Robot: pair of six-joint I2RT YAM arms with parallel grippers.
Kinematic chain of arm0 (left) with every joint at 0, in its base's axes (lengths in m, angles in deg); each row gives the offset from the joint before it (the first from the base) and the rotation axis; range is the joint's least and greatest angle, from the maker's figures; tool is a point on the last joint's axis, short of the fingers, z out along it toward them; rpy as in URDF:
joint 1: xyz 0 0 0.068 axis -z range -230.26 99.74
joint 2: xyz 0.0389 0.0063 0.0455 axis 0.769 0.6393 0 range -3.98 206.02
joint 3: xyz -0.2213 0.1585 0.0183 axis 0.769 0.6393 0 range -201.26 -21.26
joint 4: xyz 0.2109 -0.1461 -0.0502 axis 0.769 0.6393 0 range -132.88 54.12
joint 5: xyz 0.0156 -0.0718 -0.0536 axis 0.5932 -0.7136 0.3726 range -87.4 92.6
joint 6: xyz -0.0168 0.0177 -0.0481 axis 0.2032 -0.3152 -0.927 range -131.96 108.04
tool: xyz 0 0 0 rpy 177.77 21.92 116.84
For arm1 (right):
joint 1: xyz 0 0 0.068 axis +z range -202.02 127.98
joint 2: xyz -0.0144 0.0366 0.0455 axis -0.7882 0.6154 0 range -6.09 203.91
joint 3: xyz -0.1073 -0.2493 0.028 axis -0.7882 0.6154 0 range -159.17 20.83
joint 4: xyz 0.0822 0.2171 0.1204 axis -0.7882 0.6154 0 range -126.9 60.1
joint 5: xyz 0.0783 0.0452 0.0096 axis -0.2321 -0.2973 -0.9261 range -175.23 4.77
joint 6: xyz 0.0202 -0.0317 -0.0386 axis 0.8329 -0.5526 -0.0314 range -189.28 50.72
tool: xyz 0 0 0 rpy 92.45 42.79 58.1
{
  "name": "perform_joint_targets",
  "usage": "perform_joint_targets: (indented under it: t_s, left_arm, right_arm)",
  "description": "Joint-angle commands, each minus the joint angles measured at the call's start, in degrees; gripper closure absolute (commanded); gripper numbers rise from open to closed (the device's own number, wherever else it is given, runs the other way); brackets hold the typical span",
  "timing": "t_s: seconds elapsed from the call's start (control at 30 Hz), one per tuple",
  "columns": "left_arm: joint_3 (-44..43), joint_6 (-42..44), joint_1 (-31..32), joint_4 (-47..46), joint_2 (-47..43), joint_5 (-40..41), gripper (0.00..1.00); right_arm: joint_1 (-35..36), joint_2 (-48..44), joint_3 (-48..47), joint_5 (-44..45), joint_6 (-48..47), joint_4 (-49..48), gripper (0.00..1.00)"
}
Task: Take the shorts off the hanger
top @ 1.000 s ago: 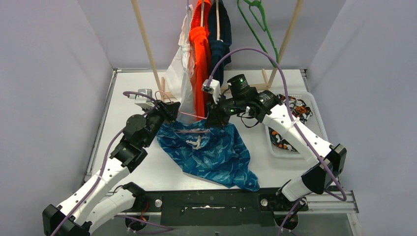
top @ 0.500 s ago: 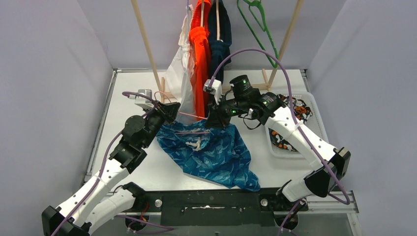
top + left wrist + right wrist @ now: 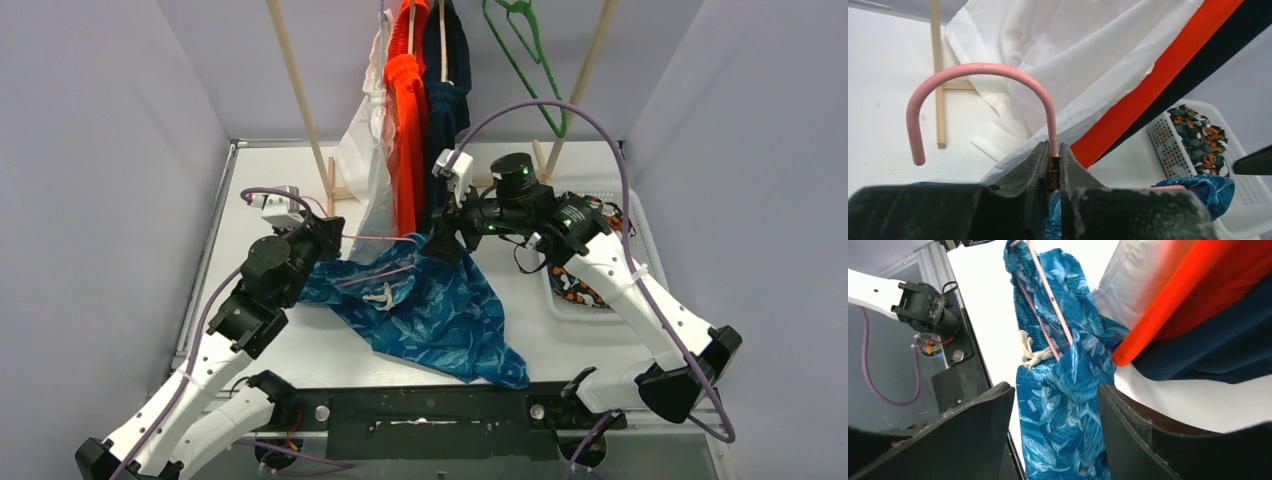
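Observation:
Blue leaf-patterned shorts [image 3: 430, 312] hang over the table with a pink hanger [image 3: 378, 238] still threaded through their waistband. My left gripper [image 3: 330, 234] is shut on the hanger's neck just under the hook [image 3: 973, 67], jaws pinched on the wire. My right gripper [image 3: 445, 240] hovers open at the waistband's right end. In the right wrist view the blue shorts [image 3: 1058, 365] hang between the spread fingers [image 3: 1128, 415], ungripped. White shorts [image 3: 365, 160], orange shorts [image 3: 405, 130] and navy shorts [image 3: 447, 95] hang on the rack behind.
A white basket [image 3: 556, 296] at the right holds camouflage shorts [image 3: 603, 215], partly under my right arm. A bare green hanger [image 3: 530, 60] hangs at the rack's right. Wooden rack legs [image 3: 300, 100] slant up at both sides. The hanging clothes crowd close behind both grippers.
My right gripper has opened, letting go of the blue shorts, and risen up and to the right. My left gripper has shut on the hanger and drawn it left.

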Motion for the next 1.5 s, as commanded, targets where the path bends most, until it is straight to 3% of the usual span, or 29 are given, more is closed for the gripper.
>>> perform_joint_targets:
  t_s: [0.0,0.13,0.23,0.33,0.5,0.8,0.87,0.93,1.13,1.33,1.47]
  left_arm:
    - [-6.04,1.36,-0.39,5.08,-0.30,5.01,1.00]
    - [-7.22,0.63,-0.34,7.01,0.70,4.94,1.00]
    - [-7.89,0.29,-0.36,7.69,1.41,4.27,1.00]
    - [-8.46,0.07,-0.35,7.91,1.86,3.65,1.00]
    - [-9.06,-0.14,-0.35,8.29,1.90,2.96,1.00]
    - [-8.67,-0.25,-0.39,9.05,0.45,2.91,1.00]
    - [-8.68,-0.25,-0.39,9.14,0.44,2.79,1.00]
    - [-8.68,-0.31,-0.41,9.14,0.44,2.73,1.00]
    - [-8.63,-0.47,-0.42,8.97,0.62,2.04,1.00]
    - [-8.46,-0.66,-0.34,8.59,0.45,1.27,1.00]
    - [-8.30,-0.69,-0.40,8.31,0.26,0.93,1.00]
  right_arm:
    - [0.31,-5.10,1.89,5.49,1.86,-6.69,0.37]
    - [1.17,-4.94,1.84,5.89,2.98,-6.44,0.36]
    - [4.12,-1.91,-2.21,13.76,3.34,-1.18,0.36]
    - [6.53,1.65,-5.78,16.32,2.26,3.71,0.38]
    - [8.78,3.67,-6.24,23.02,1.63,3.34,0.39]
    - [8.91,6.49,-7.15,25.95,0.87,5.27,0.69]
    - [8.91,6.47,-7.00,26.03,0.91,4.52,0.64]
    - [8.92,6.58,-7.25,26.00,0.96,4.06,0.48]
    - [8.91,6.88,-6.75,25.62,0.89,2.28,0.39]
    - [8.85,9.33,-7.03,29.82,0.00,2.13,0.38]
    - [8.90,11.15,-9.33,28.73,0.03,4.17,0.46]
